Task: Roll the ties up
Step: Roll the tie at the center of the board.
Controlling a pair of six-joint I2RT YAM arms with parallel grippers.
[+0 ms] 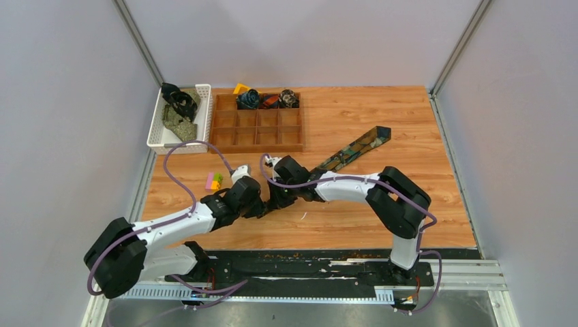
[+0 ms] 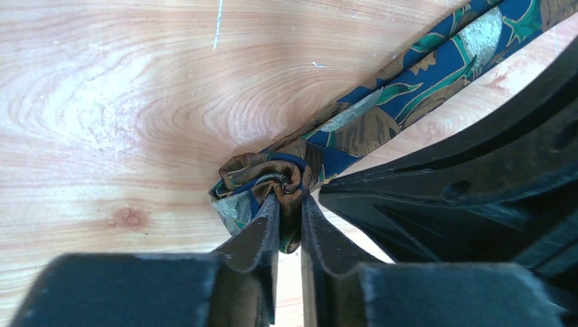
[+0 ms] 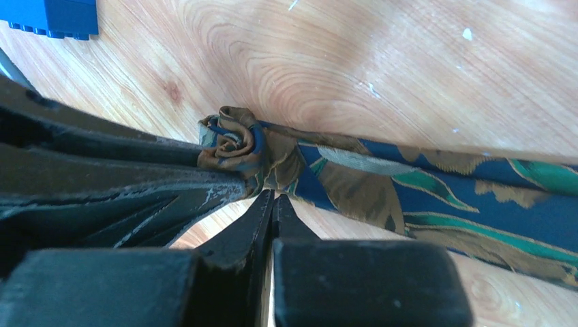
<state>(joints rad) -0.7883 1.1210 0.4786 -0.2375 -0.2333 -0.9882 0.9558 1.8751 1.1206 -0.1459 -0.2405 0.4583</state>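
White basket at 10 o'clock of the table, loose ties piled in it, not rolled. Wooden tray at 11 o'clock, rolled ties in its top-row compartments, looks like three, other compartments bare. Blocks just left of the arms, not task. Centre: the tie being worked lies on the table, narrow end wound into a small tight coil between the two grippers. Left gripper jaws almost closed, thin gap only, coil's core caught between the tips. Right gripper nearly closed, tips pinching a thin layer of the tie right beside the coil. Remaining tie length runs flat toward 2 o'clock, out to the wide pointed end. Progress, my read: a few ties done and stowed, this one only a few turns in with most of its length left to roll, basket ones untouched after that.
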